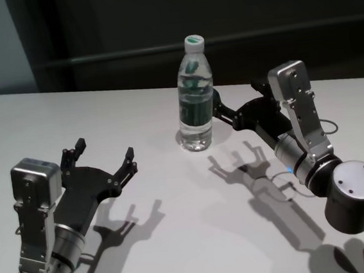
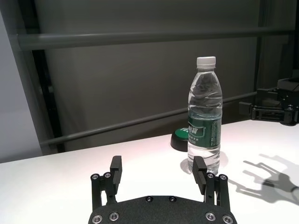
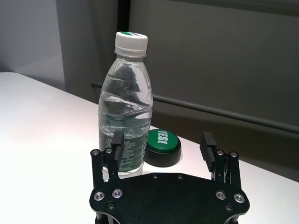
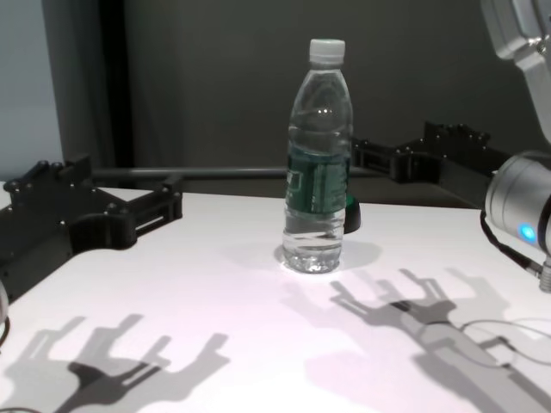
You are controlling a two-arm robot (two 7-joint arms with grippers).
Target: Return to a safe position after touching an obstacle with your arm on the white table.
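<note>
**Dark wall behind, right arm beside the bottle**

White surface (image 1: 160, 242) carries the bottle (image 1: 196, 99) upright at centre. Right tool (image 1: 226, 109), spread wide and empty, sits just beside its label. Best exit: straight back, no sideways sweep. Left tool (image 1: 104, 156) hangs open, empty, well apart.

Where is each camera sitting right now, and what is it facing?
Head: high on the robot, looking down at the table; bottle centre, left gripper open near-left, right gripper open beside the bottle.
Chest: low, near the table's edge, facing the bottle; both grippers show from the side.
Left wrist: behind the left gripper, facing the bottle; right gripper at the far edge.
Right wrist: behind the right gripper, close to the bottle.
Shared: both wrist views show a green button behind the bottle.
</note>
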